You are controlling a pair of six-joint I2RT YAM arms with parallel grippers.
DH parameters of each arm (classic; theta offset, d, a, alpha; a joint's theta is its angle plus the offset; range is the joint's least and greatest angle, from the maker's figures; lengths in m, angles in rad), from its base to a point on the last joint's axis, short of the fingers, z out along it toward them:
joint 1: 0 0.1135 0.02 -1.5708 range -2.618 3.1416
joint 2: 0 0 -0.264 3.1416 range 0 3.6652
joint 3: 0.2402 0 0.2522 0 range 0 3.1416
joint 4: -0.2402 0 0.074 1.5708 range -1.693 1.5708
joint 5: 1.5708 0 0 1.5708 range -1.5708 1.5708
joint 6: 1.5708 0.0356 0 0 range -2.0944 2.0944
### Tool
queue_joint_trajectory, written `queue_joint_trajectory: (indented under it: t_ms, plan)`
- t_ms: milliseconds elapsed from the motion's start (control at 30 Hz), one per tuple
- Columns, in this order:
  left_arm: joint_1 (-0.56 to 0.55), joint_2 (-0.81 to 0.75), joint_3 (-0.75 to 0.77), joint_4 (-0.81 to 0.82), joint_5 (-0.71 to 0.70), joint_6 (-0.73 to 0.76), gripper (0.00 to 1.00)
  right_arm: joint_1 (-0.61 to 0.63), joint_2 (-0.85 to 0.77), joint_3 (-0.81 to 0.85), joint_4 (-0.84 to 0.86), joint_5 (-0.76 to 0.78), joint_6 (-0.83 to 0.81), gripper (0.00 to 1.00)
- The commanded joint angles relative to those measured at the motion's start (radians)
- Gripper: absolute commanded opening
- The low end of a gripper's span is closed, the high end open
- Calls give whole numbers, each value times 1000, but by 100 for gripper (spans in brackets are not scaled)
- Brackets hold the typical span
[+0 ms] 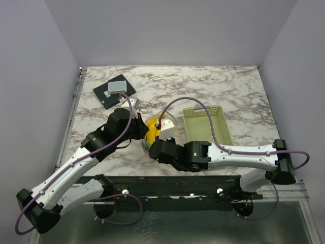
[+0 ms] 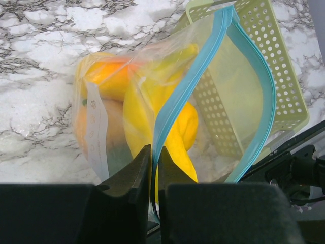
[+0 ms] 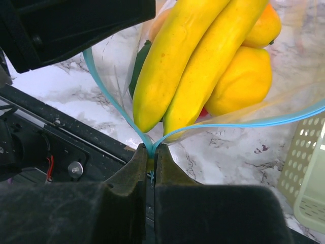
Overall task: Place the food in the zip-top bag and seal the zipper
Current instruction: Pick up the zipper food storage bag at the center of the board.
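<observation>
Nearest the right wrist camera, the right gripper (image 3: 151, 157) has its jaws pressed together on the corner where the two lips of the zipper (image 3: 228, 124) meet. From that corner the blue strip forks. One lip runs up and left under the black body of the left arm (image 3: 76, 25). The other sweeps right, so the mouth of the zip-top bag (image 3: 299, 66) gapes.

The food is inside. Two bananas (image 3: 177, 61) lie side by side, their long axis running from the upper right down to the pinched corner, tips toward the fingers. A yellow lemon-like piece (image 3: 238, 81) sits just beside them, with an orange ball (image 3: 264, 25) beyond it.

In the left wrist view the left gripper (image 2: 155, 157) is clamped on the zipper too, jaws nearly touching with the blue strip between them. The strip runs away from the fingers toward the pale green basket (image 2: 284, 76), which stands just behind the open mouth and shows through the clear plastic.

From above, the bag sits between the two grippers on the marble table (image 1: 228, 86), near its front edge and just left of the basket. A dark flat plate (image 1: 114, 91) with a grey block on it lies well apart, at the far left.
</observation>
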Motion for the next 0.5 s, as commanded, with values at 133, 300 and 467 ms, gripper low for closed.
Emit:
queue_joint_trajectory:
  t_ms: [133,300,467]
  plan:
    - [3,6,72,-11,-25,16,25,8,-33,98,-115,24,-145,1]
    - [4,9,128,-34,-37,38,36,9,-57,130,-164,-1,-215,1]
    - [2,-2,186,-68,-59,66,44,8,-87,166,-197,-56,-294,1]
